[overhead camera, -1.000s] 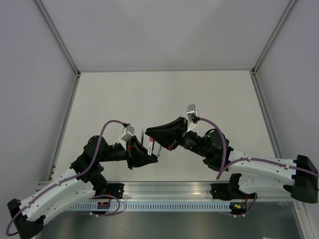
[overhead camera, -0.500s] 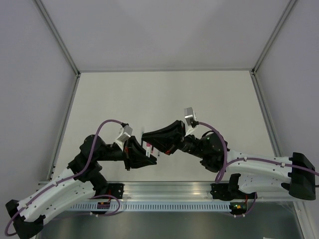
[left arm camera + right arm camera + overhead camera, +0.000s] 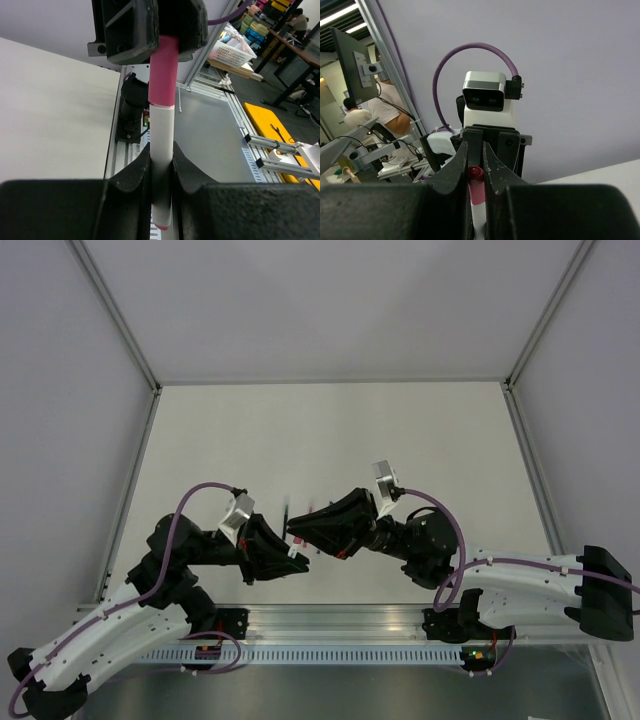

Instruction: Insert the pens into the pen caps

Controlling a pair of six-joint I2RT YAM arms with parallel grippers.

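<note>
Above the table's near middle my two grippers meet tip to tip. My left gripper (image 3: 161, 175) is shut on a white pen (image 3: 162, 145) with a red end, and the pen stands upright between its fingers. A pink-red pen cap (image 3: 163, 75) sits over the pen's upper end, its rim against the white barrel. My right gripper (image 3: 476, 172) is shut on that cap (image 3: 476, 187), and the white pen (image 3: 478, 220) runs out below it. From above, a small gap between the left gripper (image 3: 291, 558) and right gripper (image 3: 298, 531) shows the joint.
A thin dark pen (image 3: 287, 512) lies on the table just beyond the grippers, and a small red piece (image 3: 318, 506) lies right of it. The aluminium rail (image 3: 330, 620) with both arm bases runs along the near edge. Grey walls close in the table (image 3: 330, 430).
Both grippers have drifted a little, still joined. The left wrist has swung further left and the right gripper has come toward the near edge. Neither grip has changed.
</note>
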